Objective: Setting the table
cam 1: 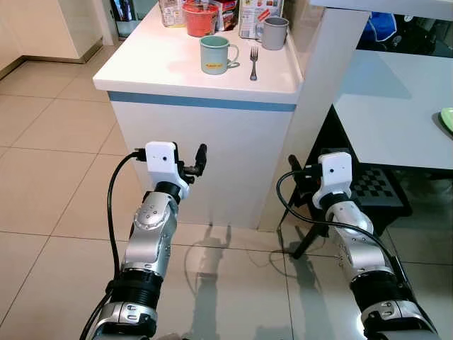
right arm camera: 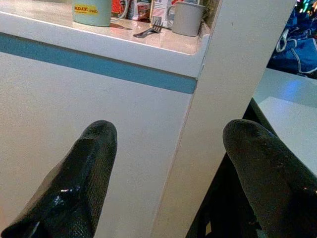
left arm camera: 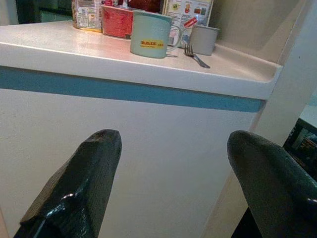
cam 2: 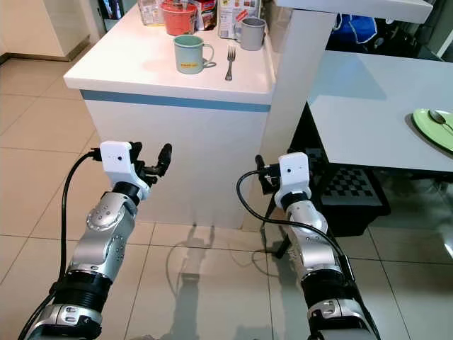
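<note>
A pale green mug (cam 1: 215, 54) stands upright on the white counter (cam 1: 163, 67) in the upper middle of the left eye view, its handle turned toward the right of the frame and a yellow label on its side. Just beside it on the right, a metal fork (cam 1: 253, 62) lies flat on the counter, tines toward the top of the frame, apart from the mug. Behind the fork, near the top edge, a grey mug (cam 1: 274, 32) stands upright. At the far right edge of the right eye view, a green plate (cam 2: 435, 129) lies on the white table (cam 2: 368, 113), a spoon (cam 2: 440, 120) resting on it.
</note>
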`<state>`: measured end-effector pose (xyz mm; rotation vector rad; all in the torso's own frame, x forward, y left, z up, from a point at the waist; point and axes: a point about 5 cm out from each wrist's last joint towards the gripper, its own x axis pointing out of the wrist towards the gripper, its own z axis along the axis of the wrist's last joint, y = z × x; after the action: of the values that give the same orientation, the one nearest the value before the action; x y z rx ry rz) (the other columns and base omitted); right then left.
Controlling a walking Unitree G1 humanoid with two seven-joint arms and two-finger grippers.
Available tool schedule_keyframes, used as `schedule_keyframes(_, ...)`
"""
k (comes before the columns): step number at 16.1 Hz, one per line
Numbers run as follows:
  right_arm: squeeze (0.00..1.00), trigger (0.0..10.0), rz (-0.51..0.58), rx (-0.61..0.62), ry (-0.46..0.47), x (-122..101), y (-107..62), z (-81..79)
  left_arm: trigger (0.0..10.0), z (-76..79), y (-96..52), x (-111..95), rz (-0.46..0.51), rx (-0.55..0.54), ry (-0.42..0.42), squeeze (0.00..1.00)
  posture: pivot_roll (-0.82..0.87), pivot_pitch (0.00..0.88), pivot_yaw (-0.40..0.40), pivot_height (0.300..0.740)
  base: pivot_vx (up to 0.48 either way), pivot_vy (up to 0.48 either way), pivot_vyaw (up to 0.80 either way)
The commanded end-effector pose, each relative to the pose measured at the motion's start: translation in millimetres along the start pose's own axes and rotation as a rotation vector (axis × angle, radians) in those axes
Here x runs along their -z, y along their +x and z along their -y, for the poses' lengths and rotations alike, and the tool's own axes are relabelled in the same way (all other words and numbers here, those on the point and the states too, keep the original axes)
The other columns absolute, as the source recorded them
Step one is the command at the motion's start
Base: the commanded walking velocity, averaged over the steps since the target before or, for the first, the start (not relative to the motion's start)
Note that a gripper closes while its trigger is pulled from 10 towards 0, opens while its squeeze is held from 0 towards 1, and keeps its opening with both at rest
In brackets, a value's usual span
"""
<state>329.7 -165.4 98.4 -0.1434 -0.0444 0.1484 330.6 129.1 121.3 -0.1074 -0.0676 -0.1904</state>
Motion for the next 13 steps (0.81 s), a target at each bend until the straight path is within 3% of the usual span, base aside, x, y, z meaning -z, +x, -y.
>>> schedule_keyframes(1,0.0,10.0,-0.006,0.007,-0.016,-0.1,1.6,2.9,10.0,3.9,2.2,0.1,-0.006,0.013,0.016,0.0,-0.01,0.0,-0.034,0.74,0.0,0.0,0.0)
schedule_keyframes(13,0.0,10.0,-0.022,0.006,-0.019,2.4,0.3,2.3,10.0,4.1,1.4,2.4,-0.021,0.002,0.068,0.0,-0.01,0.0,-0.028,0.74,0.0,0.0,0.0)
